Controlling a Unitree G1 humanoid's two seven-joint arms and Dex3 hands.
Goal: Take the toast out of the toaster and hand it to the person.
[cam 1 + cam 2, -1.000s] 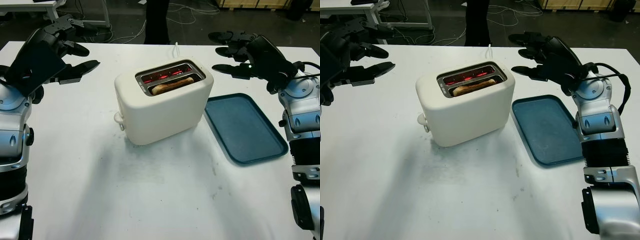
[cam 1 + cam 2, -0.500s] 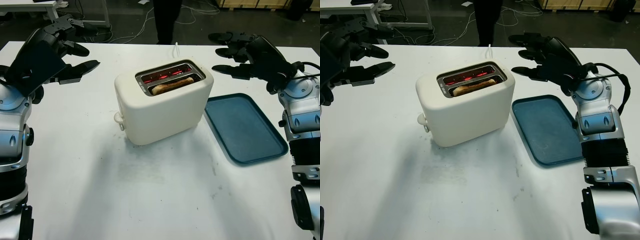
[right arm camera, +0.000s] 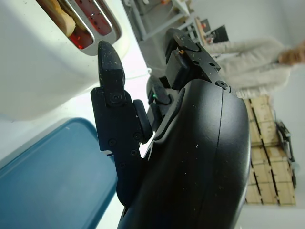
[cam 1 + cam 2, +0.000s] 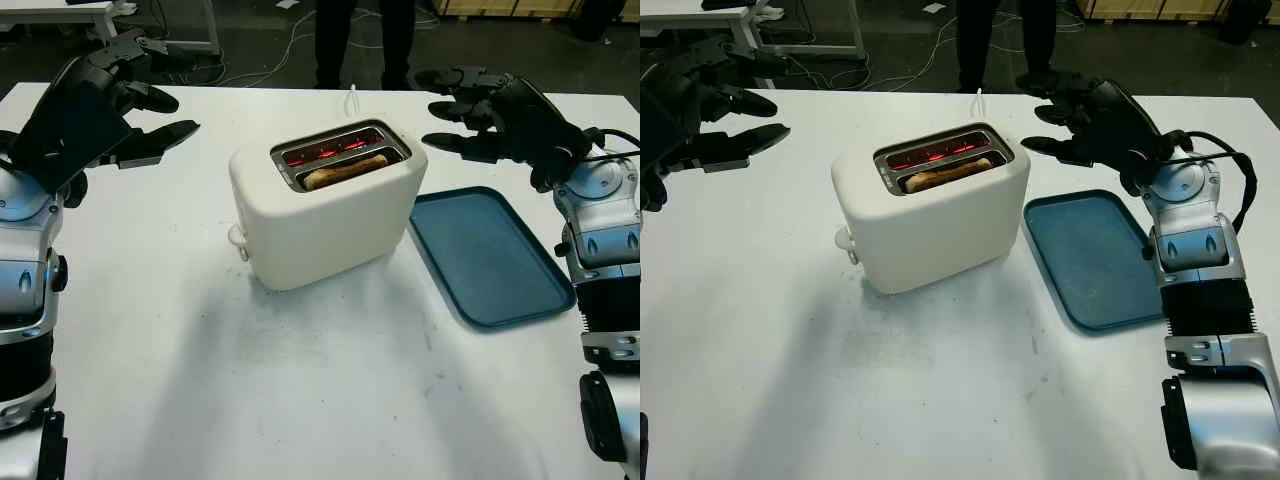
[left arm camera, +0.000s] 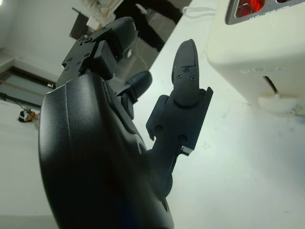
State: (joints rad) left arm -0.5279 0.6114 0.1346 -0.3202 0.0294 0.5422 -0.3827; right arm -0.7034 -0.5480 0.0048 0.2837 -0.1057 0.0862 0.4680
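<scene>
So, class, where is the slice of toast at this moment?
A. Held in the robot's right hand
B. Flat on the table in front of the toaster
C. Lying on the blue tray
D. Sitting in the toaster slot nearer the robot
D: the toast sits in the nearer slot of the white toaster, while the far slot glows red with no slice in it.

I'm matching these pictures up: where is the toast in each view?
Left eye: toast in the toaster's near slot, centre.
Right eye: same slot, left of centre.
Left wrist: toaster corner, no toast.
Right wrist: toast end at the edge.
Shared landmark: the glowing red slot.
</scene>
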